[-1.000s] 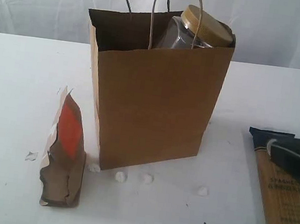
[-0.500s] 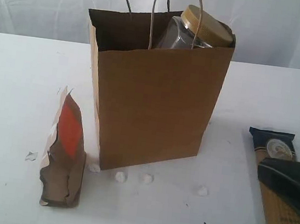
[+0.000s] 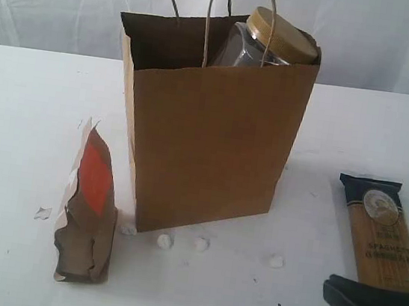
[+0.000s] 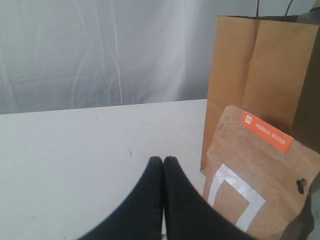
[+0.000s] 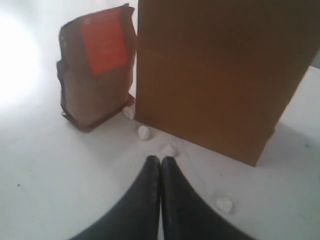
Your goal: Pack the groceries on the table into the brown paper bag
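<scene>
The brown paper bag (image 3: 211, 131) stands upright mid-table with a tan-lidded clear jar (image 3: 268, 41) poking out of its top. A brown pouch with an orange-red panel (image 3: 89, 213) stands just left of the bag, also seen as the pouch (image 5: 97, 70) beside the bag (image 5: 220, 70) in the right wrist view. A long spaghetti packet (image 3: 383, 229) lies flat at the right. My right gripper (image 3: 334, 285) is shut and empty at the packet's near end. My left gripper (image 4: 163, 161) is shut and empty, short of the pouch (image 4: 260, 185) and bag (image 4: 260, 70).
Several small white pebble-like bits (image 3: 165, 241) lie on the white table (image 3: 28, 115) along the bag's front; one bit (image 5: 169, 150) sits just past my right fingertips. A white curtain hangs behind the table.
My right gripper has drawn back along the spaghetti packet toward the table's near edge, uncovering most of the packet. The bag, pouch and jar have not moved.
</scene>
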`<state>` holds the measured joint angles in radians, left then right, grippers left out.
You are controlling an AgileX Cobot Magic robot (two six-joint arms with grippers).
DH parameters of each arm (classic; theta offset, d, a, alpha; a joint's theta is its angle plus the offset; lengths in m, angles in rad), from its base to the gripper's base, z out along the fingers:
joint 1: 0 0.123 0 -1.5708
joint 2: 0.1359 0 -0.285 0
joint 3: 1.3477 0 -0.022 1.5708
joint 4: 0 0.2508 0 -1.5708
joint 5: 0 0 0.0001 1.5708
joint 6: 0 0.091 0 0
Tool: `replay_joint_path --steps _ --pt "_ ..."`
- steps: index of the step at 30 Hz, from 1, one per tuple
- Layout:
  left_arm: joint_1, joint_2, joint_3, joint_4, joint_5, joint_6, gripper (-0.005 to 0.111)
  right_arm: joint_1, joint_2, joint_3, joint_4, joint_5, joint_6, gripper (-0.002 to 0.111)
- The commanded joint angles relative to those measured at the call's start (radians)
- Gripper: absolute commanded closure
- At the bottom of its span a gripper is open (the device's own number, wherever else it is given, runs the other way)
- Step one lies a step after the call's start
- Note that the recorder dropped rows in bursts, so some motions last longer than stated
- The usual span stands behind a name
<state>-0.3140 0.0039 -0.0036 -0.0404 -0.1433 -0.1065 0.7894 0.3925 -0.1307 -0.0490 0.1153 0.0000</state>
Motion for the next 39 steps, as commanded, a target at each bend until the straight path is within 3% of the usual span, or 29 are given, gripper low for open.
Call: replay_joint_path --steps 1,7,15,39 --pt "0.003 -0.004 0.004 -0.007 -0.005 0.002 0.107 -0.089 -0.089 0.076 -0.008 -0.026 0.000 0.108" --pt "0.003 -0.004 0.004 -0.007 -0.005 0.002 0.107 -0.208 -0.200 0.131 -0.008 -0.023 0.000 0.108" --pt "0.003 -0.004 0.004 -0.007 -0.005 0.002 0.107 -0.319 -0.306 0.131 -0.012 0.161 0.000 0.108" --pt "0.003 -0.004 0.004 -0.007 -0.005 0.002 0.107 -0.327 -0.343 0.131 -0.003 0.183 0.000 0.108"
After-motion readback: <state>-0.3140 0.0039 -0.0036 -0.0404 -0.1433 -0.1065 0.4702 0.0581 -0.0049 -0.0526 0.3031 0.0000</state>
